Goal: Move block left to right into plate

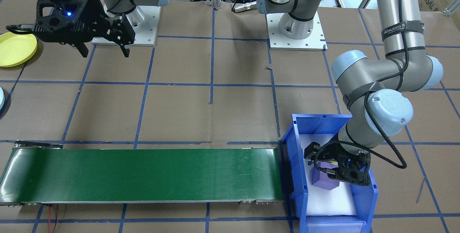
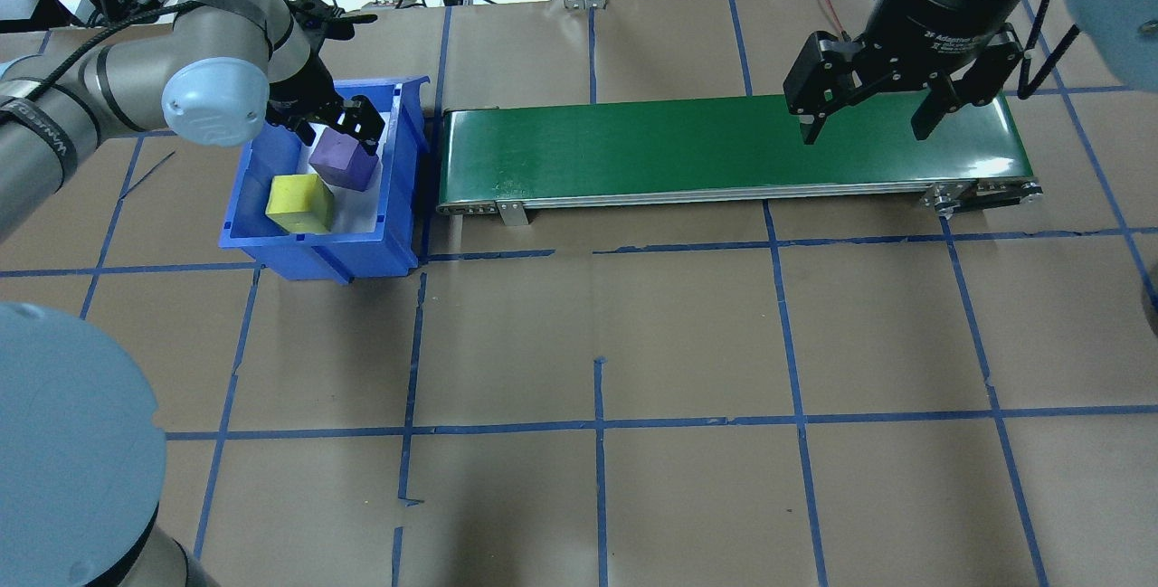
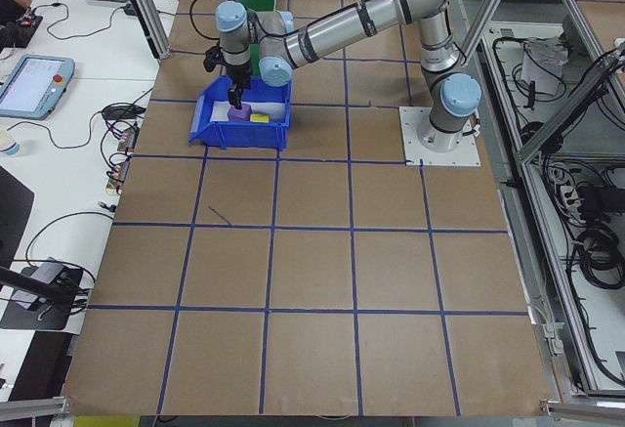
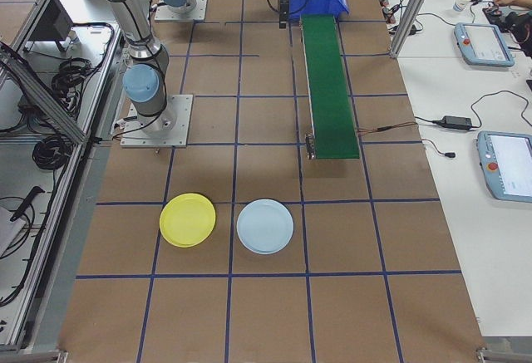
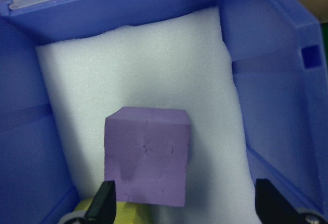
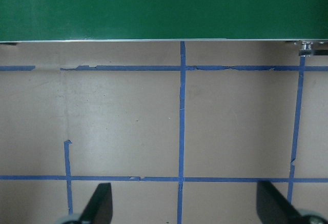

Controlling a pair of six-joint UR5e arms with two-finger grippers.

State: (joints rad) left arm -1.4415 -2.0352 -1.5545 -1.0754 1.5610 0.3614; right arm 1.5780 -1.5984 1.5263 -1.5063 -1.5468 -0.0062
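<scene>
A purple block [image 5: 147, 162] rests on white foam inside the blue bin [image 5: 271, 65], beside a yellow block [image 2: 300, 204]. My left gripper [image 5: 187, 203] reaches down into the bin, open, its fingers on either side of the purple block's near end without closing on it; the same gripper [image 2: 339, 130] shows just over the purple block [image 2: 344, 162] from above. My right gripper [image 2: 868, 121] hangs open and empty over the bare table beside the green conveyor [image 2: 724, 148]. The yellow plate [image 1: 16, 49] lies on the table beyond the right gripper [image 1: 105, 53].
A light blue plate [image 4: 265, 226] lies next to the yellow plate [image 4: 188, 219]. The bin [image 1: 298, 175] stands against the conveyor's [image 1: 143, 175] left-arm end. Blue tape lines grid the brown table. A bench with tablets runs along one long side of the table.
</scene>
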